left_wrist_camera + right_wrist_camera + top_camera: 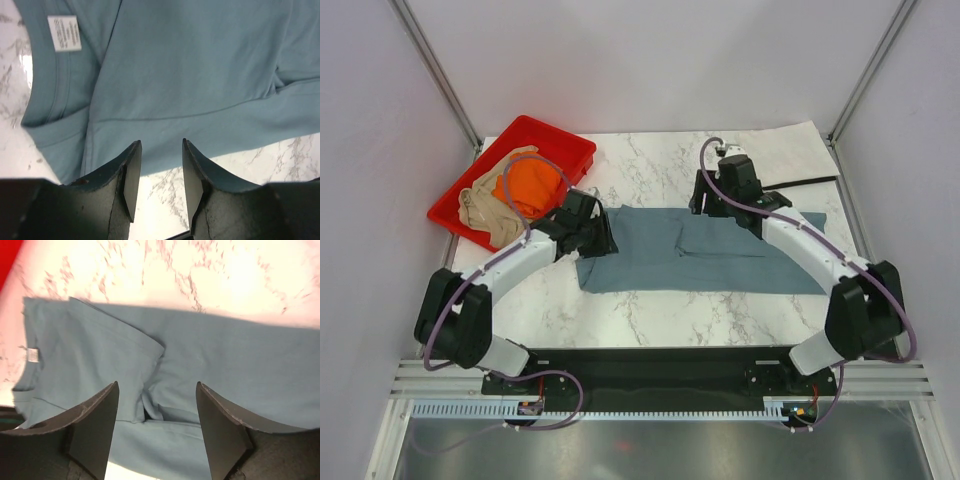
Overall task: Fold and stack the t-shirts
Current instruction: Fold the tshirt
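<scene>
Across the middle of the top view, the blue-grey t-shirt (700, 250) lies spread; my left gripper (161, 145) and right gripper (156, 384) hang open above it. Upper left, the orange t-shirt (535, 185) and tan t-shirt (485, 212) sit in the red tray (565, 140).

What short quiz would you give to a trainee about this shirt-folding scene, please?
1. True or false: the right gripper holds the blue-grey t-shirt.
2. Which shirts lie in the red tray? A) the orange shirt and the tan shirt; B) a white shirt only; C) none.
3. Fill in: the blue-grey t-shirt lies spread on the ___ table.
Key: 1 false, its jaws stand open over the shirt. 2 A. 3 marble.
</scene>
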### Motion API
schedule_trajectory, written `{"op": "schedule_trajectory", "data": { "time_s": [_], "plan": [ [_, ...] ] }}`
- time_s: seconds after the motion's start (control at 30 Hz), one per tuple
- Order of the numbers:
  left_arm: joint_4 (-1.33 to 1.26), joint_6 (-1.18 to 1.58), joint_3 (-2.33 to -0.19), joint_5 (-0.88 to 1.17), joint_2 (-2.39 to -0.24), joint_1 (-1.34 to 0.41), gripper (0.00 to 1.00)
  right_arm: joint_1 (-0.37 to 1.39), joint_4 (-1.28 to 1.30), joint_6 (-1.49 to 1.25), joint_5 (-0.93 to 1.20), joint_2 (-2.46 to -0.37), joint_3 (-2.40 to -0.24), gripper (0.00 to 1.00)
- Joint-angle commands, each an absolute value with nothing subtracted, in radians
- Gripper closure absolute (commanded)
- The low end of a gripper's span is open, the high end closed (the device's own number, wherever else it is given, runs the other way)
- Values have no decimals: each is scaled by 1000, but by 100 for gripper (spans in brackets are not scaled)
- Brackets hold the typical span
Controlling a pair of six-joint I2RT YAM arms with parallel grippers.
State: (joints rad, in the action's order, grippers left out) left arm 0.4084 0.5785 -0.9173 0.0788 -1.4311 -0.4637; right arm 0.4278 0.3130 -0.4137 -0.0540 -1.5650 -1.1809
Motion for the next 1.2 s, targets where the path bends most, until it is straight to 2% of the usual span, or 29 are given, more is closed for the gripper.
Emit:
{"op": "schedule_trajectory", "data": {
  "time_s": [0.0, 0.07, 0.13, 0.17, 0.2, 0.4, 0.53, 0.7, 0.87, 1.07, 1.17],
  "plan": [
    [399, 580, -998, 49, -1521, -459, 54, 426, 396, -439, -124, -1473, -1169, 28],
    [397, 580, -1043, 35, -1594, -459, 54, 428, 422, -449, -111, -1447, -1167, 28],
    [399, 572, -1078, 26, -1647, -459, 54, 428, 452, -459, -94, -1424, -1161, 22],
    [397, 565, -1115, 17, -1701, -459, 54, 428, 457, -462, -83, -1395, -1154, 16],
    [397, 560, -1133, 11, -1725, -459, 54, 426, 466, -465, -78, -1378, -1143, 2],
    [397, 532, -1279, -35, -1909, -456, 54, 428, 497, -482, -71, -1250, -1103, 2],
    [400, 500, -1383, -35, -2024, -454, 54, 426, 463, -488, -171, -1175, -1017, 2],
    [405, 508, -1511, -26, -2137, -439, 54, 426, 456, -528, -179, -1120, -968, 2],
    [402, 466, -1745, 44, -2270, -433, 54, 428, 388, -591, -262, -1075, -914, 2],
    [400, 448, -2126, 175, -2480, -420, 53, 426, 373, -580, -187, -1092, -922, 3],
    [399, 460, -2213, 258, -2461, -419, 53, 426, 431, -552, -181, -1077, -949, 3]
  ]
}}
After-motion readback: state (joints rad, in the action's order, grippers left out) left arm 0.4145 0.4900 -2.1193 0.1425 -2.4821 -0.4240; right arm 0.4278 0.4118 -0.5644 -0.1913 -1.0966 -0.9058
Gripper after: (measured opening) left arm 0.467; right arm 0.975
